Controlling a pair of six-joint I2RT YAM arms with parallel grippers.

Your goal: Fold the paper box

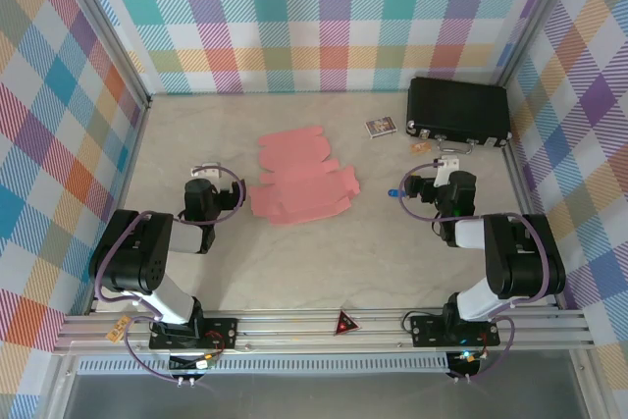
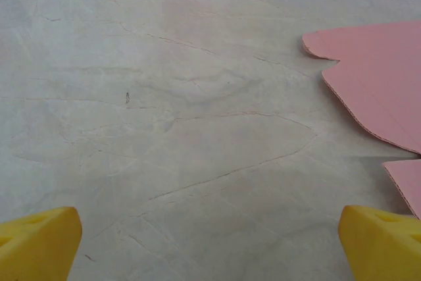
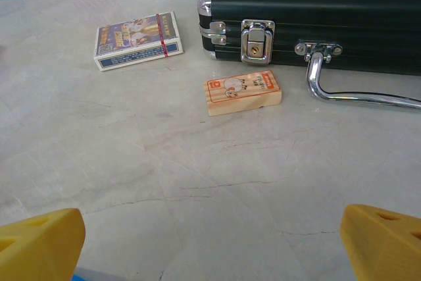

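Paper box is a flat pink die-cut sheet, unfolded, flaps spread, lying mid-desk between the two arms. Likely put there so both can reach it. Folding not yet begun, by the look of it.

Left pincer is released, yellow fingertips wide apart, low over bare desk, with the sheet's edge just to its right and untouched.

Right pincer is also released and holds nothing. It faces the black case, a small wooden block and a card pack. This clutter sits at the far right, well apart from the sheet, so it probably won't hinder folding.
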